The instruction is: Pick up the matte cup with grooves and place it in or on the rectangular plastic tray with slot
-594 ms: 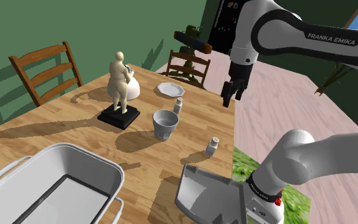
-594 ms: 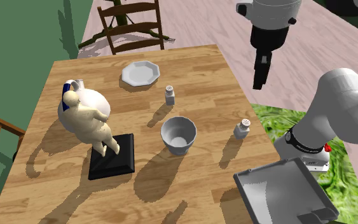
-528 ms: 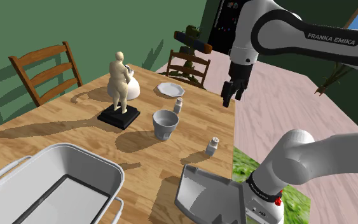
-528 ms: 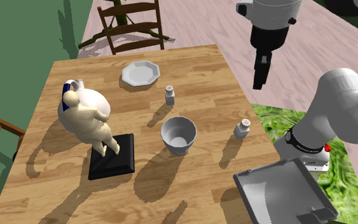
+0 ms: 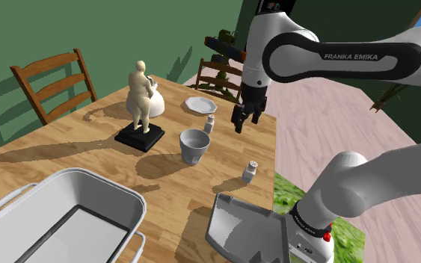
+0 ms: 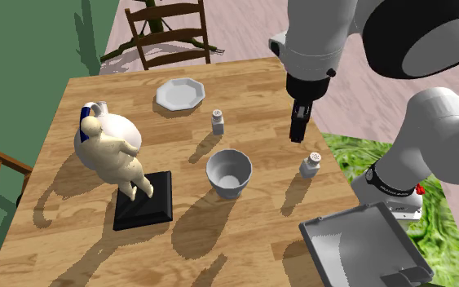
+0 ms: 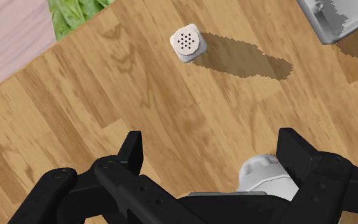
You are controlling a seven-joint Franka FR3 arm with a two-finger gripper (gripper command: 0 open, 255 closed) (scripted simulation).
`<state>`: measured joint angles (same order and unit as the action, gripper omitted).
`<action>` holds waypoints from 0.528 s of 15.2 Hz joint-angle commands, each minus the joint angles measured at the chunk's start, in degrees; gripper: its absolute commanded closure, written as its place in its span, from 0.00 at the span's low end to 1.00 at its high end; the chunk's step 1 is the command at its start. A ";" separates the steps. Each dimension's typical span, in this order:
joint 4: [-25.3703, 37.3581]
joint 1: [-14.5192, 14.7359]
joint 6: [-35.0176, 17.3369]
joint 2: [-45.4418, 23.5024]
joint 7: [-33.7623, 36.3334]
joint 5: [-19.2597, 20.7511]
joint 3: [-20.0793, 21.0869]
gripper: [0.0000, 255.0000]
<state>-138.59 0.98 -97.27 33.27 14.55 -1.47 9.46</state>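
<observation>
The black hand [image 6: 296, 137] hangs over the table [image 6: 244, 81], fingers wide apart, holding nothing. In the second exterior view the white cup [image 6: 229, 171] stands at 8 o'clock from it, the grey tray [image 6: 354, 245] at 5 o'clock.

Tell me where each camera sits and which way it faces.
Shoulder view: beside the robot's base, looking down over the table toward the cup; arm and gripper show.
Second exterior view: higher, facing nearly the same way, steeper onto the cup; arm shows.
Wrist view: on the gripper, looking down at the shaker; open fingers show.
Shared: that shaker stands in all three.
</observation>
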 commanded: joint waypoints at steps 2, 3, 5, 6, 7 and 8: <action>1.29 0.47 -4.82 -5.08 3.41 -0.11 2.90 0.00; 1.89 0.56 -6.33 -6.90 4.55 0.05 3.82 0.00; 3.32 0.66 -9.18 -10.69 6.91 0.65 5.64 0.00; 4.16 0.69 -10.53 -12.65 8.14 1.10 6.53 0.00; 5.07 0.71 -11.81 -14.65 9.41 1.66 7.38 0.00; 6.07 0.72 -13.02 -16.69 10.71 2.31 8.22 0.00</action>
<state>-133.37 1.64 -108.99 18.48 23.89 0.32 16.80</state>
